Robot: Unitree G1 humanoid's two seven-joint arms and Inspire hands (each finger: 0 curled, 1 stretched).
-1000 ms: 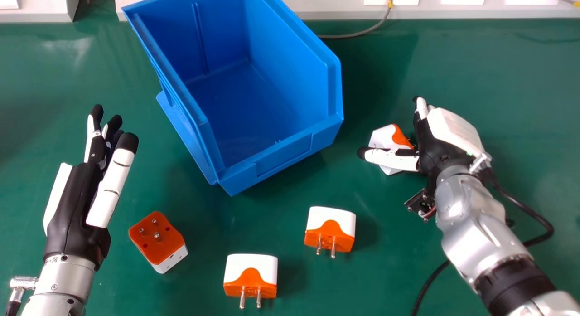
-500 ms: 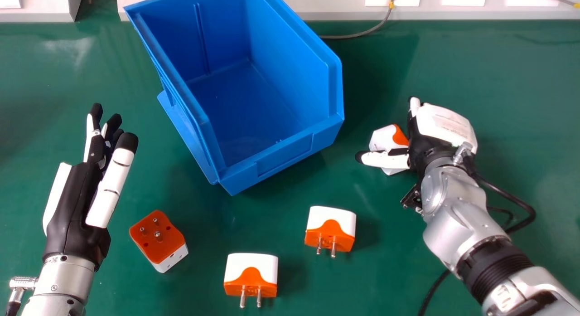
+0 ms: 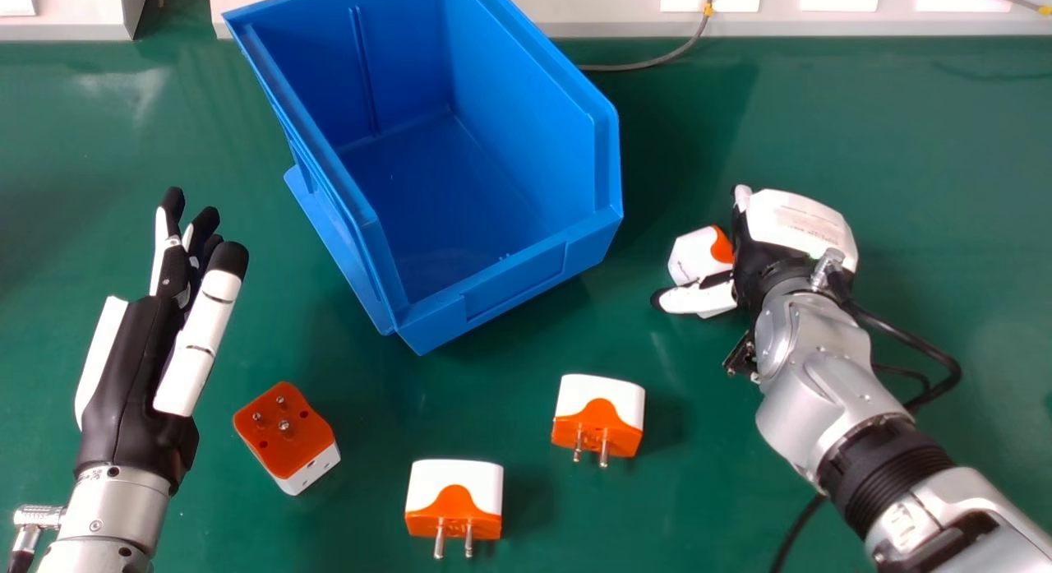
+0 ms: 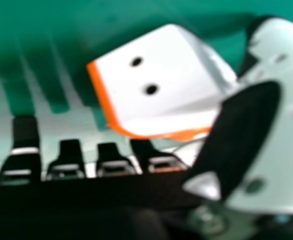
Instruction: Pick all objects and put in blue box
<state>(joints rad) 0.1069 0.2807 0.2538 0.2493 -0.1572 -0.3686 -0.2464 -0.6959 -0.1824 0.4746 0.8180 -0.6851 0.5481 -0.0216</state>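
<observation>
1. Subject adapter (image 3: 693, 256): white and orange, resting on the green table (image 3: 493, 408) in the gap between the fingers and thumb (image 3: 699, 300) of the right hand (image 3: 801, 224). Contact with either cannot be confirmed.
2. Right-hand fingers: extended and released, not closed round the adapter; the thumb is stretched out alongside it.
3. Orientation: the orange part is turned toward the fingers, the white part away from the palm. The long axis cannot be told, the hand covering part of the body.
4. Left hand (image 3: 136, 376): fingers straight, released, holding nothing.
5. Other adapters: one (image 3: 288, 437) beside the left thumb's base, pins up; two more (image 3: 599, 417) (image 3: 454, 499) between the hands, closer to the robot than the right fingertips, pins toward the robot, long axes crosswise.
6. Blue box (image 3: 514, 281): between both hands' fingers, open mouth up, interior empty.
7. Markings: small print on the right hand's white shell, too small to read.
8. View comparison: the right hand view gives two dark holes in the subject adapter's white face, beyond the fingertips; the head view gives the box and the other adapters' metal pins.
</observation>
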